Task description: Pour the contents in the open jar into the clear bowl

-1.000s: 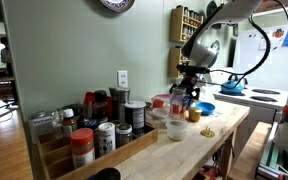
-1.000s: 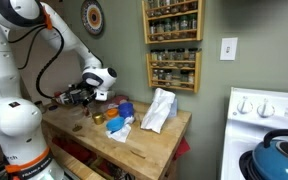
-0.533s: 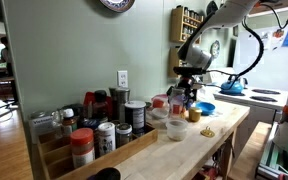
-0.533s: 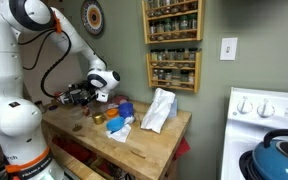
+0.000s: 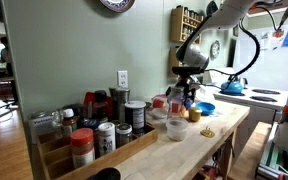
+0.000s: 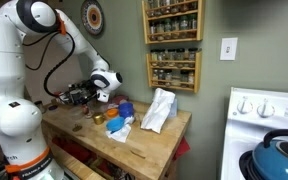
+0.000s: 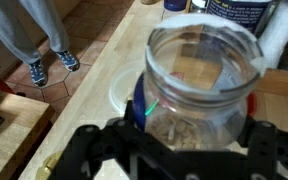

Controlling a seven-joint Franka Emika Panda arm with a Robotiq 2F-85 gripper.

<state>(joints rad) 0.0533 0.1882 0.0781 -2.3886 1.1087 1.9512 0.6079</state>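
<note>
Gripper [image 5: 187,92]: yours, above the far half of the wooden counter [image 5: 222,135] – its dark fingers [image 7: 92,150] close in on either side of the open jar, jaws only as wide as the glass.
Open jar [image 7: 199,80]: held in that grip, mouth facing the wrist camera; you cannot tell its tilt from these views.
Jar contents [image 7: 179,132]: pale grains lying at the bottom, inside the glass.
Clear bowl [image 7: 117,82]: on the counter, its whitish rim showing to the left of the jar – partly hidden behind it.
Blue bowl [image 5: 206,107]: on the counter, right of the gripper in an exterior view.
Whitish cup [image 5: 175,129]: upright, nearer than the gripper.
Bystander's legs [image 7: 29,30]: on the floor beyond the counter edge.
</note>
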